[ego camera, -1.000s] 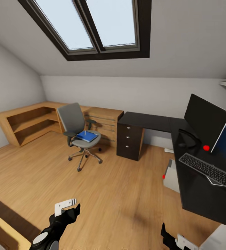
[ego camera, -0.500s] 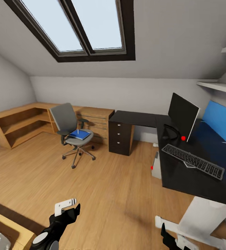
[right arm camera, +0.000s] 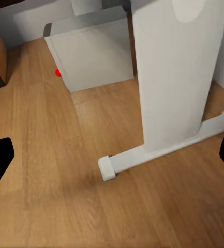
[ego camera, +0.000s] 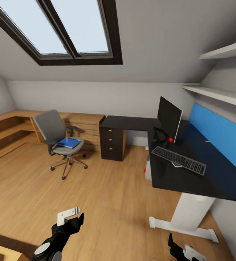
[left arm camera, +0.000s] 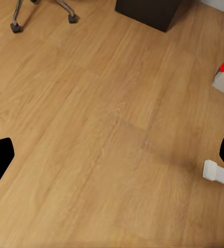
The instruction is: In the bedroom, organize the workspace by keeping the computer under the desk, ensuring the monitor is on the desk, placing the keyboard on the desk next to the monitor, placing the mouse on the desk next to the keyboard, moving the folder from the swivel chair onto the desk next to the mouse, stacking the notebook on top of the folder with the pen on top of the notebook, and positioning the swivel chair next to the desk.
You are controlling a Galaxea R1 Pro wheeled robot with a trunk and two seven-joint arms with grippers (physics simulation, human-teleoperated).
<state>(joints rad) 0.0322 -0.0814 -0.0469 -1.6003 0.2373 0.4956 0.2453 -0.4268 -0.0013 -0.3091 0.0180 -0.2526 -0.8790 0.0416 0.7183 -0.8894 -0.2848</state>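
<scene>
The desk (ego camera: 190,174) is seen along the wall below two shelves (ego camera: 219,95), its black top carried on a white leg (right arm camera: 174,67). The swivel chair (ego camera: 56,139) is parked well apart from the desk, beyond its drawer unit (ego camera: 112,143). The grey computer (right arm camera: 91,49) is stood under the desk. On the desk, the monitor (ego camera: 169,117) is set upright, the keyboard (ego camera: 178,160) just before it. The blue folder (ego camera: 68,143) is left on the chair seat. The left gripper (ego camera: 71,216) and right gripper (ego camera: 179,250) are held over bare floor (left arm camera: 106,134), fingers spread apart, nothing clasped.
</scene>
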